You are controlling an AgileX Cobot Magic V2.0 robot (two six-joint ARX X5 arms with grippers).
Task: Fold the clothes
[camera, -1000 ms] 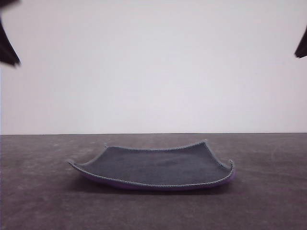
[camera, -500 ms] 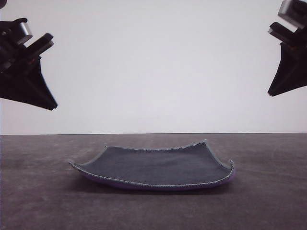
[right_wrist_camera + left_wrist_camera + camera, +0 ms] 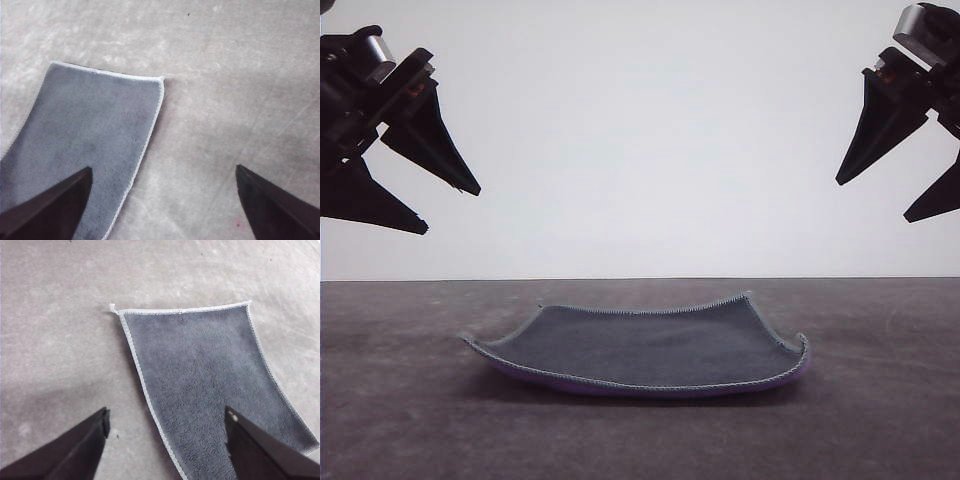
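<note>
Grey, mottled bench point(image 3: 400, 420) under a blank white wall; one cloth point(image 3: 645, 345) lies mid-bench, unfolded, dark face up, purple underside showing along its near edge. Soft, light, limp; curled-up corners look the easiest purchase. Left tool point(image 3: 450, 210) and right tool point(image 3: 870, 200): both spread, empty, high above opposite sides.
</note>
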